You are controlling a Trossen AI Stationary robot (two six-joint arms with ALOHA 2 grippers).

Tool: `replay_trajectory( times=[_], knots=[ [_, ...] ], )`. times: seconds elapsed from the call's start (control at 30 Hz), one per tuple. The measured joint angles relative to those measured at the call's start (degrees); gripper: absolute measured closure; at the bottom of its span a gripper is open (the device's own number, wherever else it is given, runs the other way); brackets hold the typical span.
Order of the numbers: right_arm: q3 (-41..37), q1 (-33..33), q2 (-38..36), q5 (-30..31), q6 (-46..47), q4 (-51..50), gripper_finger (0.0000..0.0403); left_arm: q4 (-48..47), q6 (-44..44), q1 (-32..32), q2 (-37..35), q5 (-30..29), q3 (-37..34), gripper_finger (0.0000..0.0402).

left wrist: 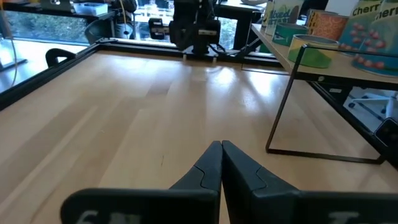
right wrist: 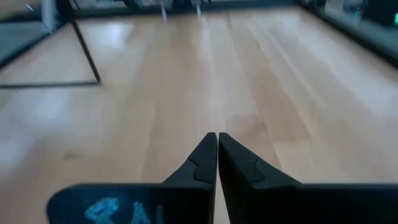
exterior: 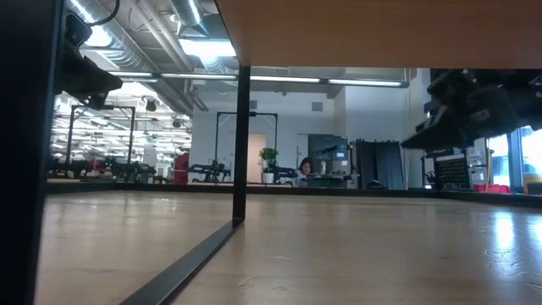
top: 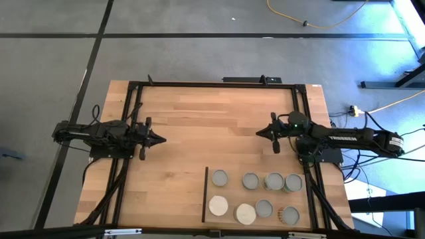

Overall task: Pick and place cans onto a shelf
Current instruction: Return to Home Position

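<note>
Pale shelf (exterior: 339, 30) overhead, its dark leg (exterior: 242, 144) on tabletop (exterior: 381, 254), person (exterior: 303, 165) far behind

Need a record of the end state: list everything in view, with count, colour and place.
cans: eight, grey, white or tan tops, two rows on the shelf.
shelf: one, pale wood with a dark edge strip, right half of the table, toward the high view's bottom edge.
table: one, striped plank wood, under both arms.
cable: one, yellow, on the floor beyond the table.
person: one, far back in the room.
left pincer: shut, dark, over the table's left side.
right pincer: shut, dark, over the table's right side, off the shelf.
</note>
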Motion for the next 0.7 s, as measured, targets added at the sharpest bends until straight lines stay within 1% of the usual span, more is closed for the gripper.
replay_trajectory(
  times=[0.37,0.5,0.7],
  knots=[
    [0.0,4.7,-16.1,0.0,0.0,-0.1,0.0385,0.0,1.1,0.0,0.0,0.7,0.0,0.0401],
    [0.0,5.5,-21.3,0.0,0.0,-0.1,0.0385,0.0,1.1,0.0,0.0,2.8,0.0,0.0401],
    [0.0,5.9,-30.1,0.0,0.0,-0.1,0.0385,0.0,2.5,0.0,0.0,2.8,0.0,0.0401]
  ],
)
